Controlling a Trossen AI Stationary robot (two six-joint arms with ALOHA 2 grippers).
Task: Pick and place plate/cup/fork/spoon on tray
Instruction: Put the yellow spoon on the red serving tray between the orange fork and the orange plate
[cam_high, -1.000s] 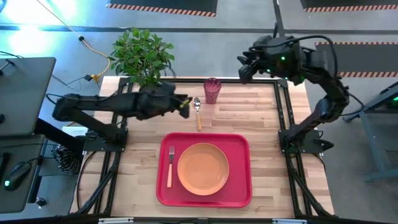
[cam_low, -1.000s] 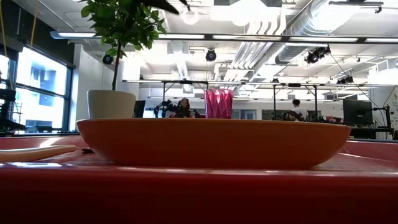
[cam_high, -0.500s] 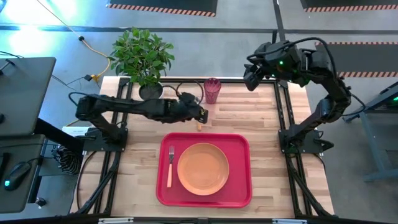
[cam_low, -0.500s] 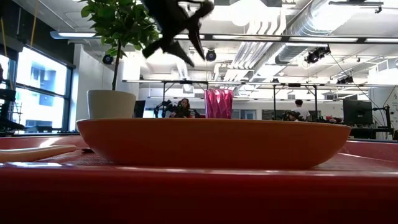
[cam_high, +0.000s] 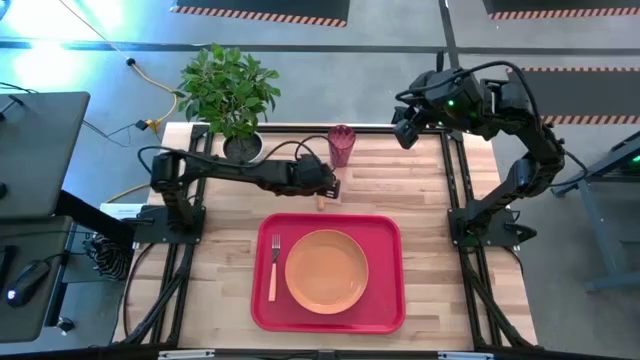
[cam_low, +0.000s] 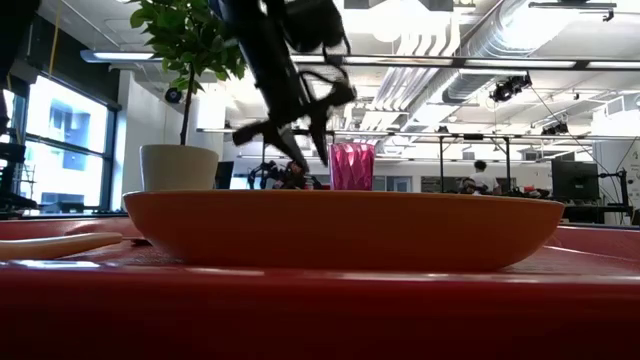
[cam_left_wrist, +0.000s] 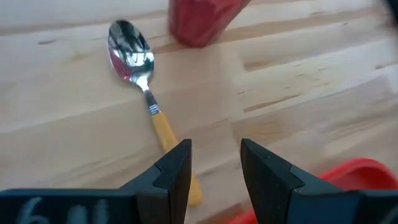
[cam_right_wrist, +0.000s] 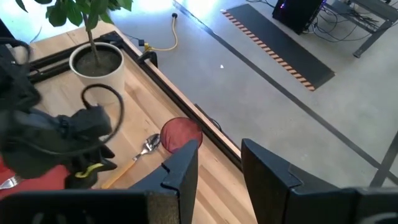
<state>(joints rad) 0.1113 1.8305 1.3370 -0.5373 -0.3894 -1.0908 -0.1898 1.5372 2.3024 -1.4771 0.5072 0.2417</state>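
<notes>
The spoon (cam_left_wrist: 144, 93), silver bowl and orange handle, lies flat on the wood table beside the pink cup (cam_high: 341, 146), which stands upright at the far edge. My left gripper (cam_left_wrist: 214, 168) hovers open just over the spoon's handle end (cam_high: 320, 203), touching nothing; in the low view (cam_low: 295, 135) it hangs above the table. The orange plate (cam_high: 326, 270) and the fork (cam_high: 273, 265) lie in the red tray (cam_high: 385, 230). My right gripper (cam_high: 403, 122) is open and empty, raised over the far right corner.
A white plant pot (cam_high: 243, 147) with a leafy plant stands at the far left, close behind my left arm. The tray's far rim (cam_left_wrist: 354, 180) is just near of the spoon. Bare wood lies to the tray's left and right.
My left gripper has reached toward the table's right edge, from beside the plant pot to over the spoon's handle, and has come down, covering most of the spoon in the high view. My right gripper has shifted slightly toward the right edge.
</notes>
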